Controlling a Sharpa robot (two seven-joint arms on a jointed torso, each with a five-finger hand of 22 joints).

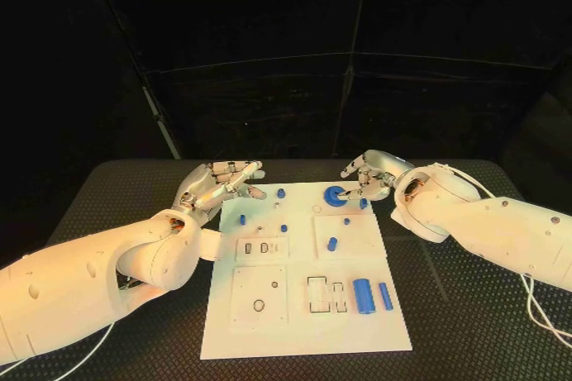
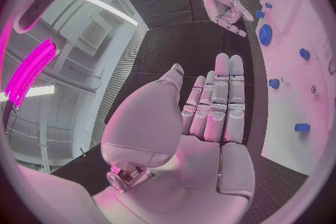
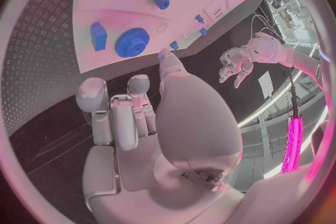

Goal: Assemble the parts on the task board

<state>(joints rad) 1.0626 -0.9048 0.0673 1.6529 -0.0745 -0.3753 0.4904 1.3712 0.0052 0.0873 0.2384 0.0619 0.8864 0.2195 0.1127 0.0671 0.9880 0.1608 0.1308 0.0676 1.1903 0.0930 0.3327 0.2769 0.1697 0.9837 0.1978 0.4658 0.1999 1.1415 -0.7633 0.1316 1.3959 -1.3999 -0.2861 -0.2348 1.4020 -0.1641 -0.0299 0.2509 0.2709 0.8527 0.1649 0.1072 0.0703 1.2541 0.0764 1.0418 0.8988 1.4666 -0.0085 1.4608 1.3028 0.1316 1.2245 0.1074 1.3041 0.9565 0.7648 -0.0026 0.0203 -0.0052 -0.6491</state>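
The white task board [image 1: 304, 315] lies in the middle of the black table. A blue gear [image 1: 337, 193] stands near its far edge, with a small blue block [image 1: 364, 202] just to its right. My right hand [image 1: 369, 173] hovers over the board's far right corner, just behind the gear [image 3: 132, 42], fingers loosely bent and holding nothing. My left hand [image 1: 221, 185] floats off the far left corner with its fingers [image 2: 223, 101] stretched out straight and the palm bare. Two blue cylinders [image 1: 362, 295] lie side by side at the near right of the board.
Small blue pegs [image 1: 283, 228] stand scattered over the far half of the board, and one blue piece [image 1: 332, 244] lies at its centre. White inset plates with slots [image 1: 259, 294] fill the near half. Black matting [image 1: 477, 315] surrounds the board.
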